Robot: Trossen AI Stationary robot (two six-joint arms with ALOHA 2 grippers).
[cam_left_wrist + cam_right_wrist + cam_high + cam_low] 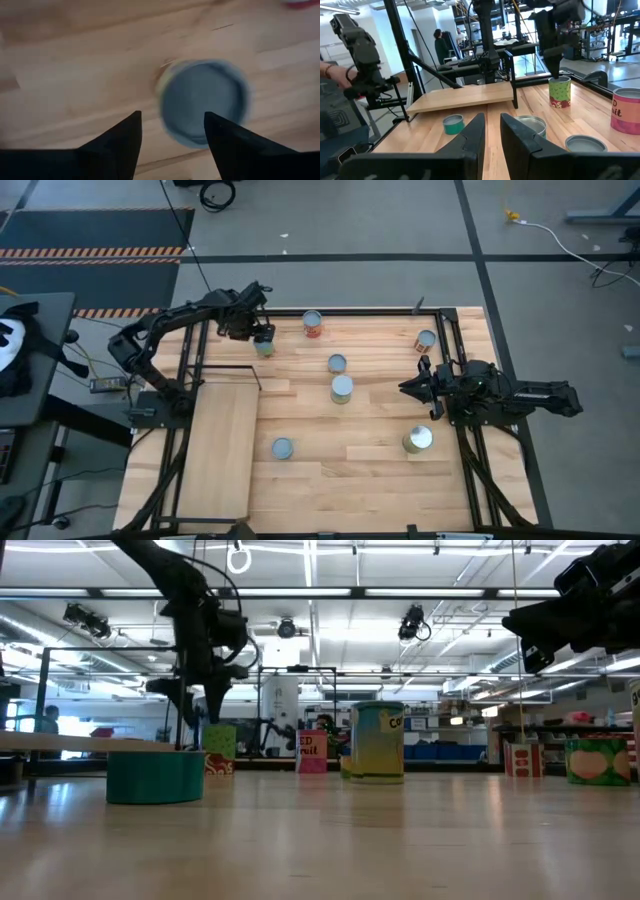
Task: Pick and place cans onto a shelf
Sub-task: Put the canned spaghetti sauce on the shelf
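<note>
While a green-labelled can [264, 347] stands upright on the plank tabletop [370, 465] just beyond the shelf [222, 442], the left gripper [262, 332] hangs over it, fingers apart, gripping nothing. Right gripper [408, 388] hovers mid-table with fingers nearly together, empty. A workshop lies behind.

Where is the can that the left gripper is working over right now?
In the high view the can stands on the tabletop at the far left, directly under the left gripper, just beyond the shelf's far end and left of the red-labelled can.
</note>
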